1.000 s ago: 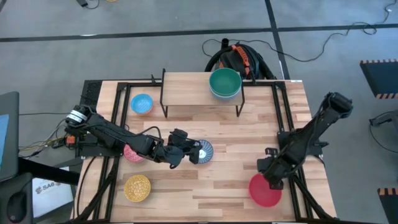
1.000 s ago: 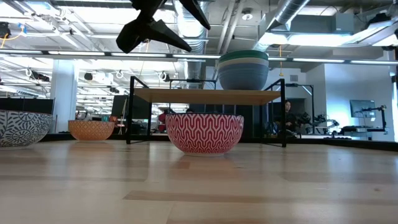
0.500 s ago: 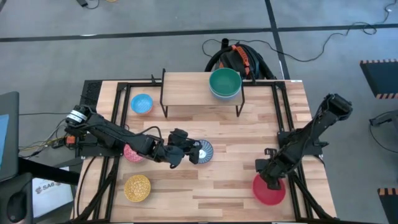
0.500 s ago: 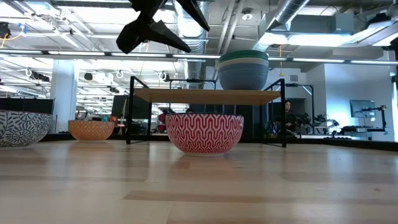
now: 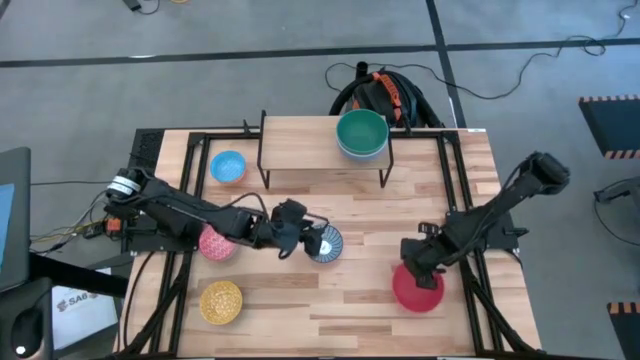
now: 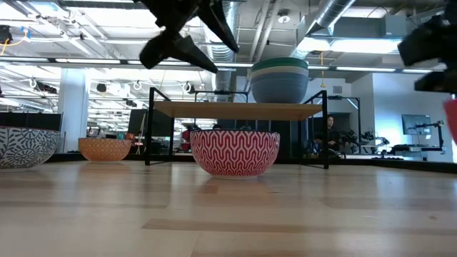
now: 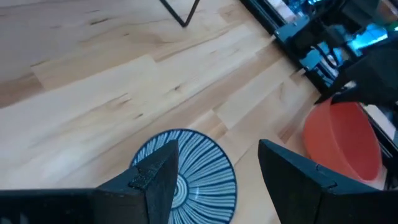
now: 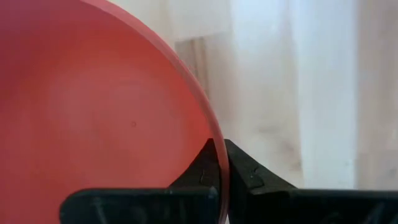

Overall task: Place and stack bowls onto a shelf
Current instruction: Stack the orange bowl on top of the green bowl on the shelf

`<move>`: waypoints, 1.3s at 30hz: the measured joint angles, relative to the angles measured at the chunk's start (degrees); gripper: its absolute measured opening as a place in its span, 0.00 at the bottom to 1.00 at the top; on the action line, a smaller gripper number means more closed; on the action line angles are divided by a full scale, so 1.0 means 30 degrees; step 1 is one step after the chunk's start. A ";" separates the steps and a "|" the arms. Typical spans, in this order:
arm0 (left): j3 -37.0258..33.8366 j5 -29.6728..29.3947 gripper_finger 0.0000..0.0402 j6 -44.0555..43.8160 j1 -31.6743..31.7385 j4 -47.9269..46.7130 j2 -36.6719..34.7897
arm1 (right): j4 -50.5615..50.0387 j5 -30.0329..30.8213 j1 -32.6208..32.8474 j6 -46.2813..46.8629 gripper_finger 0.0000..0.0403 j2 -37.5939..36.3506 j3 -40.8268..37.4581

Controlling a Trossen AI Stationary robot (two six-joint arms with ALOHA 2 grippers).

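My right gripper (image 5: 421, 266) is shut on the red bowl (image 5: 417, 290) near the table's right front, and the bowl hangs off the tabletop. My left gripper (image 5: 303, 238) stands open just above the blue-white patterned bowl (image 7: 186, 171), its fingers on either side and touching nothing. The shelf (image 5: 310, 152) stands at the far middle on thin black legs. On its right end sits a stack of bowls with a green one on top (image 5: 361, 132). On the table rest a light blue bowl (image 5: 228, 166), a pink bowl (image 5: 214, 244) and a yellow bowl (image 5: 221, 301). My right gripper pinches the red bowl's rim (image 8: 212, 134) between its two fingers, one on the inner face and one on the outer. It has the rim on the bowl's far side and points nearly straight down, its arm reaching in from the table's right. The bowl hangs below the fingers; its red edge (image 6: 452, 121) shows above the tabletop.
Black rails (image 5: 450, 190) run along the table's left and right sides. A black and orange bag (image 5: 385, 95) lies on the floor behind the shelf. Bare wood lies between the patterned bowl and the red bowl, and on the shelf's left and middle.
My right gripper has taken hold of the red bowl's rim, lifted it off the table and carried it a little toward the left and far edges. My left gripper has edged slightly toward the far edge above the patterned bowl.
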 joint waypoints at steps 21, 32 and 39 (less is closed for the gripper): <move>-0.0006 0.4051 0.51 0.9524 0.6687 0.0503 -0.5272 | -0.0648 0.2018 -1.5054 -0.9242 0.06 -0.2673 1.0705; 0.0000 0.5763 0.51 1.1528 0.8695 -0.1994 -0.5709 | -0.1074 0.1477 -2.2578 -1.2835 0.06 0.4411 1.9558; 0.0000 0.5692 0.51 1.1345 0.8812 -0.5645 -0.6067 | -0.3813 -0.0669 -2.4573 -1.2731 0.06 0.7454 2.1857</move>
